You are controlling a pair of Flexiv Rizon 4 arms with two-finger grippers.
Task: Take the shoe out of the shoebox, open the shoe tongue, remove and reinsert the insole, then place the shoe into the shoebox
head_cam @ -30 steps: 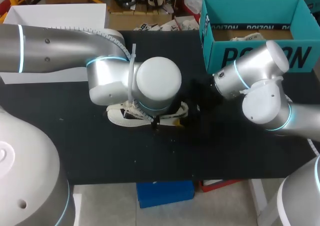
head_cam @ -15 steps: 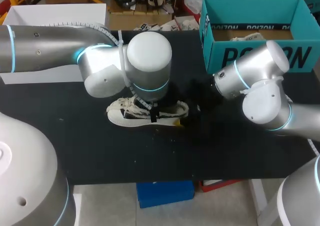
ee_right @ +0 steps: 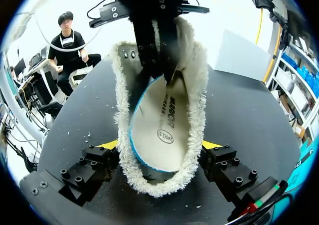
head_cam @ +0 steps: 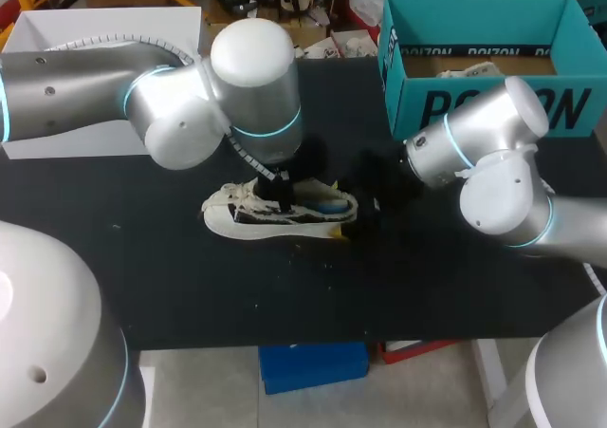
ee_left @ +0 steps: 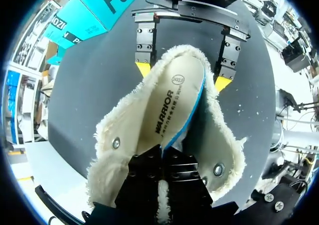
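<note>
Right now the shoe [head_cam: 237,221] is out of the shoebox [head_cam: 474,105]. It sits upright on its sole on the black table [head_cam: 190,286], well apart from the box, on the box's left side and nearer the robot. The heel end points twd the box and the toe end away from it. It's a low cream shoe w/ fleece all round the opening.

The L gripper [ee_left: 163,162] comes down from above into the shoe's mouth, about mid-length, farther from the box than the heel. Its black fingers are together, pinched on the insole [ee_left: 172,105]; the yellow tips are hidden inside the shoe. The insole has a cream top and a blue rim. It sits tilted, w/ one long edge lifted so the blue shows, and its heel end is down in the heel cup.

The R gripper [ee_right: 159,146] is at the heel, betw. the shoe and the box. One yellow-tipped finger stands on each side of the heel, wide apart. Both press the fleece rim, so it's clamped on the shoe, low and close to the table.

The box is teal w/ an open top.
</note>
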